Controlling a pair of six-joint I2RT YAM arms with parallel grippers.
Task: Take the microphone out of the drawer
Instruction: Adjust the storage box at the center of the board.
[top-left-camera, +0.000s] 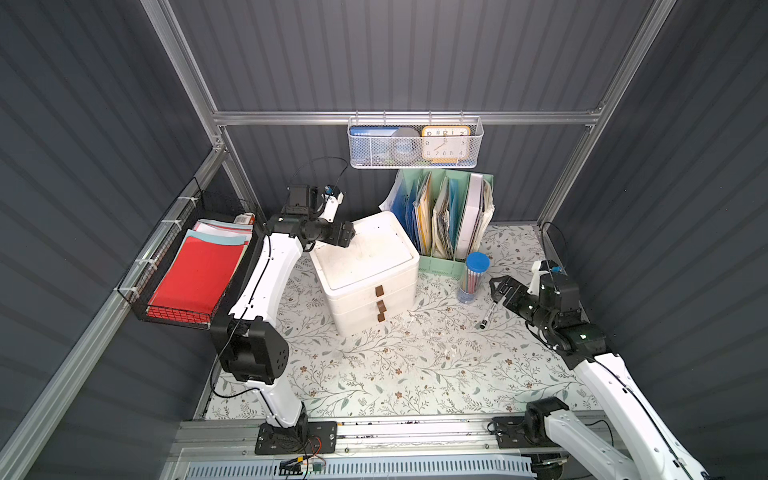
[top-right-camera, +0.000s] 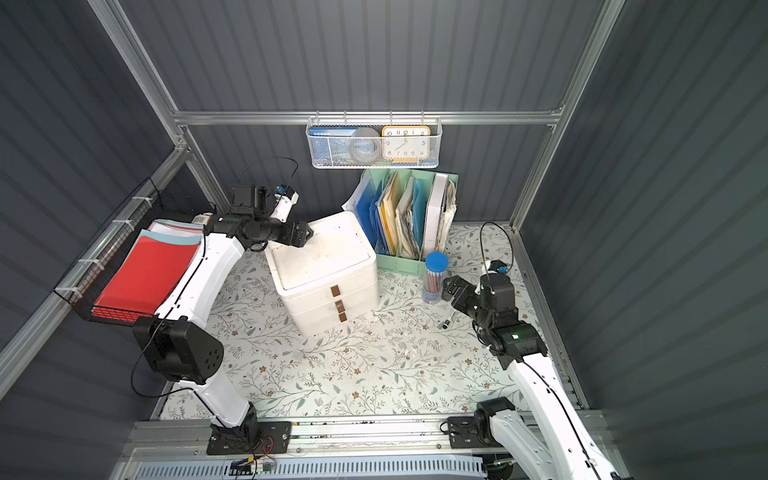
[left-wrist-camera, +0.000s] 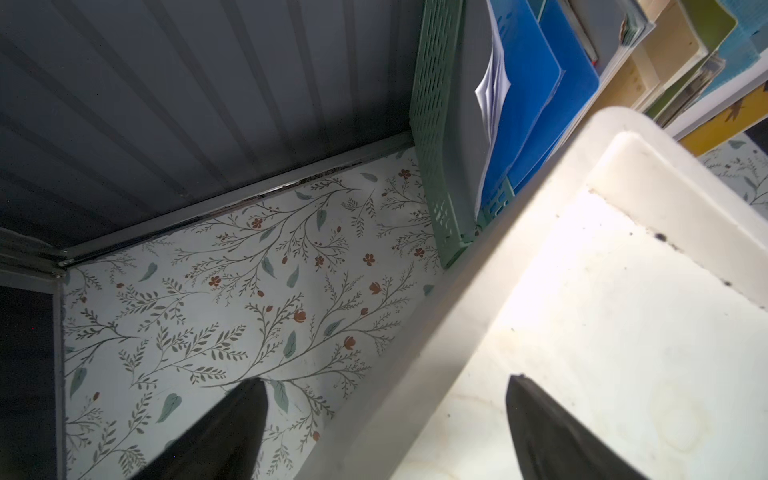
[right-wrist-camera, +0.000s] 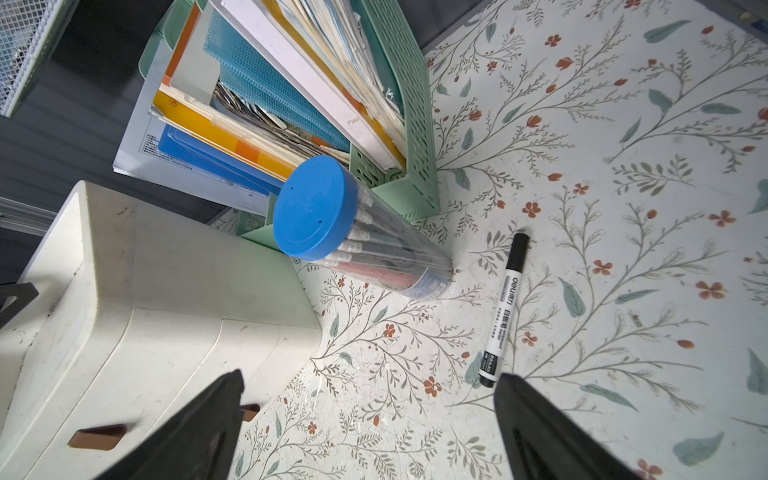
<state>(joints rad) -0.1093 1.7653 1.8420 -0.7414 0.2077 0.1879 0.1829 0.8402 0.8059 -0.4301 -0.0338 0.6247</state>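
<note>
I see no microphone in any view; the white drawer unit (top-left-camera: 365, 257) stands with all three drawers shut, so I judge the microphone lies inside one of them, and I cannot tell which; my left gripper (left-wrist-camera: 386, 378) sits at the unit's rear corner on my left side, its fingers (left-wrist-camera: 232, 424) spread wide, one over the floral table (top-left-camera: 415, 374) and one over the unit's top, straddling the edge; whether either touches the plastic I cannot tell; my right gripper (right-wrist-camera: 370, 374) hangs above the table, empty, fingers (right-wrist-camera: 540, 432) spread just as wide, with the marker (right-wrist-camera: 505, 307) on the table near one tip and the pencil tube (right-wrist-camera: 316, 208) ahead, in front of the file rack (top-left-camera: 440, 266); I take the step in hand to be opening a drawer; the three brown handles (top-left-camera: 380, 306) are small tabs stacked on the front face, so my right should swing round to face that front, keeping clear of the tube, which looks easy to topple, and narrow enough to take one tab alone; the unit looks light and may slide along with the pull, so my left should settle down on the top or nip that rear edge first; then a slow pull straight out, far enough to see in
</note>
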